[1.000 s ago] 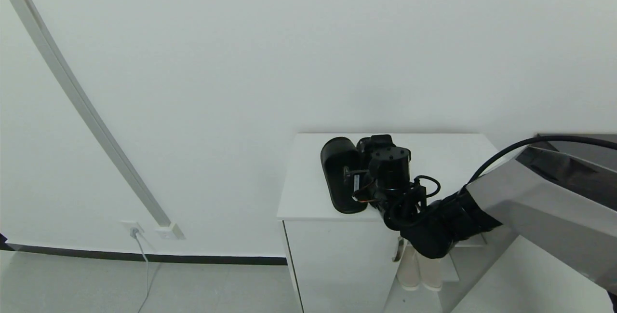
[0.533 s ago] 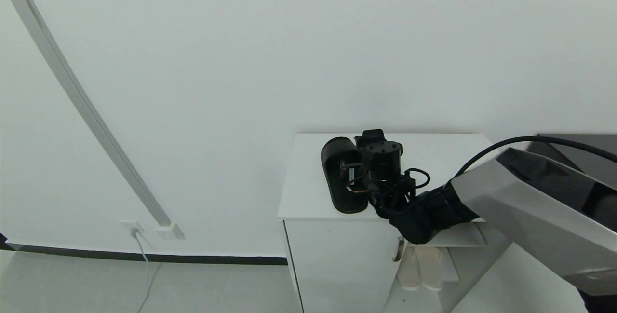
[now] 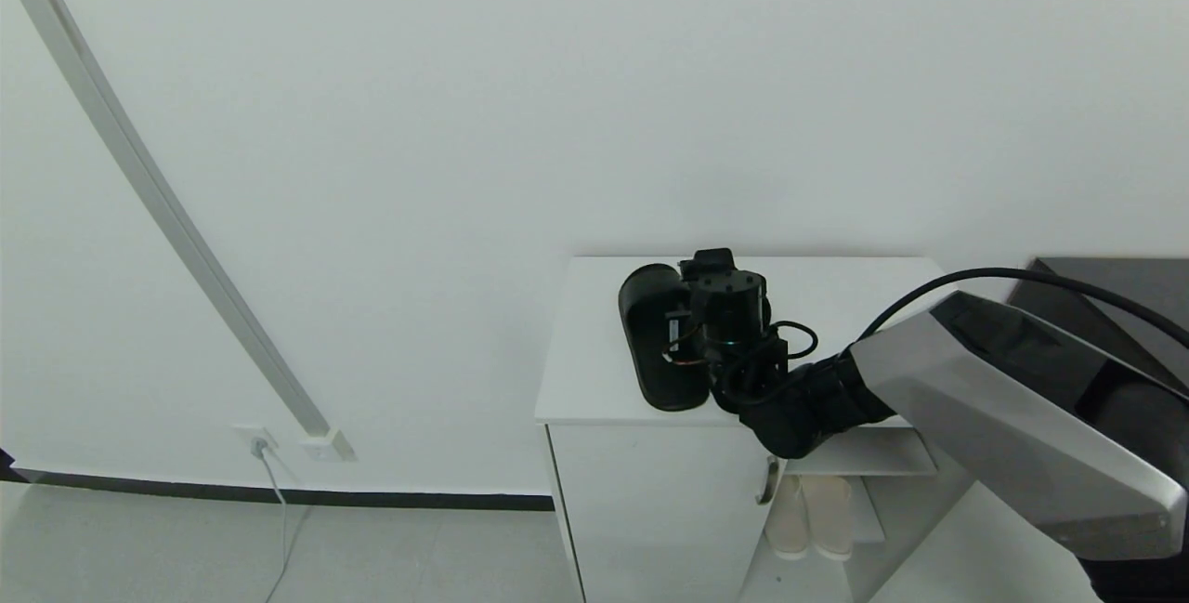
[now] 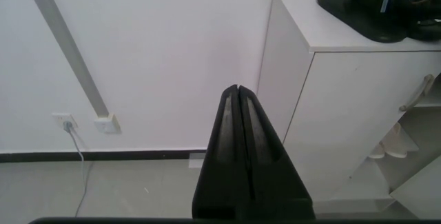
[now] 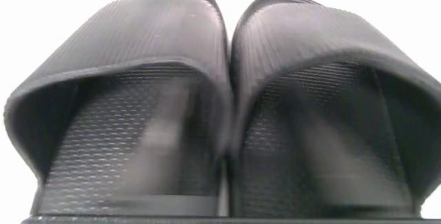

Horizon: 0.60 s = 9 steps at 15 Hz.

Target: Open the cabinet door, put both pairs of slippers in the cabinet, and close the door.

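The pair of black slippers is found on the cabinet top, towards its left half. In the right wrist view the two black slippers are seen side by side and touching, their strap openings turned to the camera. The right hand is held over the cabinet top, right against the slipper on the right side of the pair; whether its fingers are spread or pressed together cannot be told. In the white cabinet the right-hand compartment stands open, and a pair of beige slippers is set on a lower shelf inside, close together. A handle is seen at the edge of the closed left panel. The left hand is held well apart from the cabinet, low and to its left, with its fingers pressed together and nothing between them. A wall socket with a cable is seen near the floor.
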Available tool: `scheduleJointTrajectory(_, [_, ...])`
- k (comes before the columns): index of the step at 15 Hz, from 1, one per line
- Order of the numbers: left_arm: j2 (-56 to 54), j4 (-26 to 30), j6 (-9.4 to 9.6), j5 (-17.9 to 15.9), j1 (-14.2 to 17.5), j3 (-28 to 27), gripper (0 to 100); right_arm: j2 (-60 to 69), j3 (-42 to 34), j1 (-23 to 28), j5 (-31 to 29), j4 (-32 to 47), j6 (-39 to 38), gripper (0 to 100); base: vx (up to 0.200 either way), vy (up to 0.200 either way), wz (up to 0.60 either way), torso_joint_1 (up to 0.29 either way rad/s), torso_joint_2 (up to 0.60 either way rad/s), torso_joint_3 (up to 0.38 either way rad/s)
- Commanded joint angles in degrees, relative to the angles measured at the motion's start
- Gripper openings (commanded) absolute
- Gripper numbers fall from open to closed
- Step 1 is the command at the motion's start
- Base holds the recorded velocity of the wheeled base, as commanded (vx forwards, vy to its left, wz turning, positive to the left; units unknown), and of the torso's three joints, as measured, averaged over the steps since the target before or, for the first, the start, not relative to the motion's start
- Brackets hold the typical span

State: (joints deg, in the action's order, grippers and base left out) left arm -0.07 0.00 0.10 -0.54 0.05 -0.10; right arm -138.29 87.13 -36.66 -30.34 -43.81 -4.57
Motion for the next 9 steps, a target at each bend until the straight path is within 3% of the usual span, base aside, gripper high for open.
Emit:
scheduleJointTrajectory(1, [0.07, 0.00, -0.01, 0.01, 0.04, 0.01, 0, 0.13, 0.15, -0.08, -0.07, -0.04, 0.00, 0, 0.000, 0.000, 0.00, 0.000, 0.00, 0.000])
scheduleJointTrajectory(5, [0.07, 0.00, -0.01, 0.01, 0.04, 0.01, 0, 1.71, -0.91, -0.87, -0.24, -0.13, 0.00, 0, 0.000, 0.000, 0.00, 0.000, 0.00, 0.000])
scheduleJointTrajectory(9, [0.07, 0.00, -0.01, 0.01, 0.04, 0.01, 0, 6.89, -6.53, -2.72, -0.16, -0.48, -0.09, 0, 0.000, 0.000, 0.00, 0.000, 0.00, 0.000])
